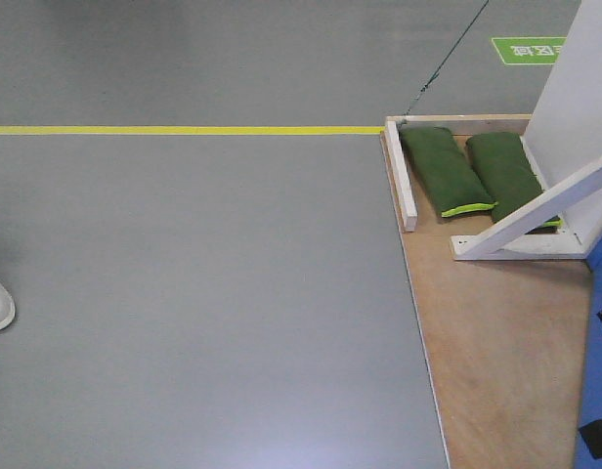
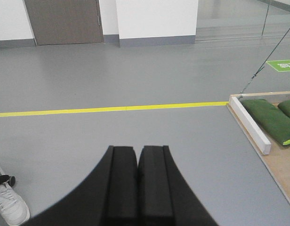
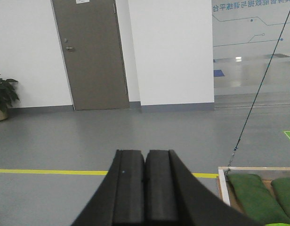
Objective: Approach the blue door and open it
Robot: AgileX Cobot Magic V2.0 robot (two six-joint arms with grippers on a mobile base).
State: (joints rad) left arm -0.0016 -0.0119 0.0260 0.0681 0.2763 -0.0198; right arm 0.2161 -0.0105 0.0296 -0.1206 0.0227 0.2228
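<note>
Left gripper [image 2: 137,150]: tape line [image 2: 112,109] crosses the floor ahead. Platform [image 2: 281,165] ahead-right, with a rail [image 2: 251,125] on its near edge and two bags [image 2: 269,120] right of the rail. Shoe [image 2: 8,205] lies near left. Right gripper [image 3: 145,154]: wall door [image 3: 93,56] far ahead-left, plant [image 3: 3,96] further left.

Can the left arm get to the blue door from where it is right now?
Probably not yet. The blue door shows only as a sliver at the front view's right edge, while the shut left gripper faces grey floor. The robot likely has to turn toward it first.
</note>
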